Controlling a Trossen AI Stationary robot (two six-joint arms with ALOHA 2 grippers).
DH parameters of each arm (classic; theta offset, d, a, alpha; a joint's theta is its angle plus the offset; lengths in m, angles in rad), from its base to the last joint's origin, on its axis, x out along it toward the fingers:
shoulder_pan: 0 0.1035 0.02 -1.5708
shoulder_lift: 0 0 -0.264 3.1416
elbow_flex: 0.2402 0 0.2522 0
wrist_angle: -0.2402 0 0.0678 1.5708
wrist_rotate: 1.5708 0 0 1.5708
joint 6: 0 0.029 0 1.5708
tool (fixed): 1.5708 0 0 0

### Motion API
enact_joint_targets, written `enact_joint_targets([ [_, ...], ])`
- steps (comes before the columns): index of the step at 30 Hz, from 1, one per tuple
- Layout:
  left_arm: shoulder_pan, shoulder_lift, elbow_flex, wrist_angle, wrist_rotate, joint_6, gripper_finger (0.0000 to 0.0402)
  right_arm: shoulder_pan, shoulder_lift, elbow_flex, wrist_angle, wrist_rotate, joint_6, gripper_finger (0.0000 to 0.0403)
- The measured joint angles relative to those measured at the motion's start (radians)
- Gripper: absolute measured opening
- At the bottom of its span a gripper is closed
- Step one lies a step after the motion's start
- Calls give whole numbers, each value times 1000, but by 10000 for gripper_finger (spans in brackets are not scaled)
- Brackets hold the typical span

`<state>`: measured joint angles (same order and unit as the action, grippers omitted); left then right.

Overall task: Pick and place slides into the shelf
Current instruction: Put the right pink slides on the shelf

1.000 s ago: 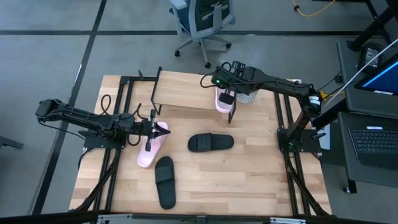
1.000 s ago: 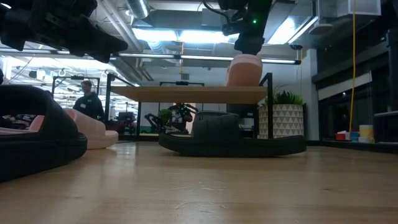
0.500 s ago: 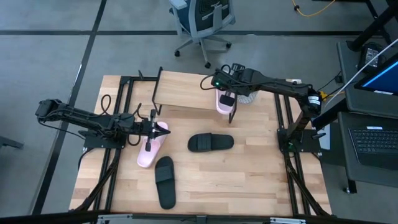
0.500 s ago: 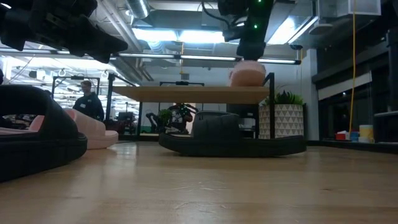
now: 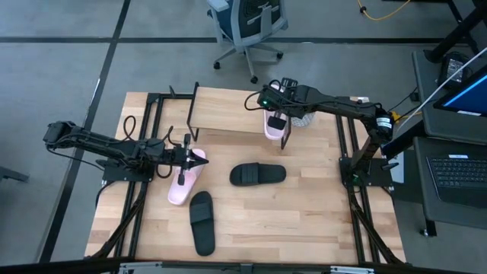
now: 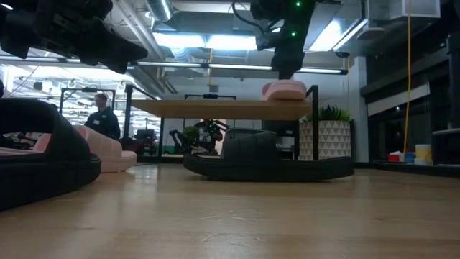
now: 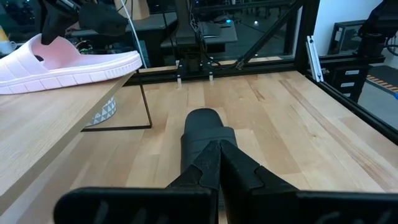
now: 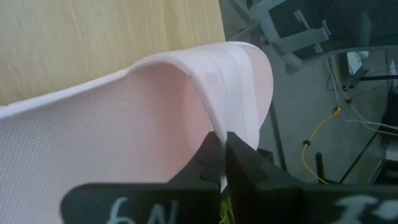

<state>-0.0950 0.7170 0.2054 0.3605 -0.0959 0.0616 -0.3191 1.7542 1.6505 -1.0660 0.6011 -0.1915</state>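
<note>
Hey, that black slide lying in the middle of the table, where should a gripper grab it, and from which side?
Grip the black slide by its broad strap, coming down from above with one finger slipped under the arch. The sole lies flat on the table, and only the strap stands up clear of it.

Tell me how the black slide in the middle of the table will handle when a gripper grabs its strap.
The black slide looks like moulded foam, so probably light. Its broad arched strap stands up on its own in the low view, suggesting it flexes little when pinched. It lies flat on its sole on the table, so it likely slides rather than tips.
</note>
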Motion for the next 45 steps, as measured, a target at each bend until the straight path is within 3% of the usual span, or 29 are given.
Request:
enact_joint_targets([
  [45,0,0,0,-11,1,-2,0,1,1,3,-14,19,-75,9],
])
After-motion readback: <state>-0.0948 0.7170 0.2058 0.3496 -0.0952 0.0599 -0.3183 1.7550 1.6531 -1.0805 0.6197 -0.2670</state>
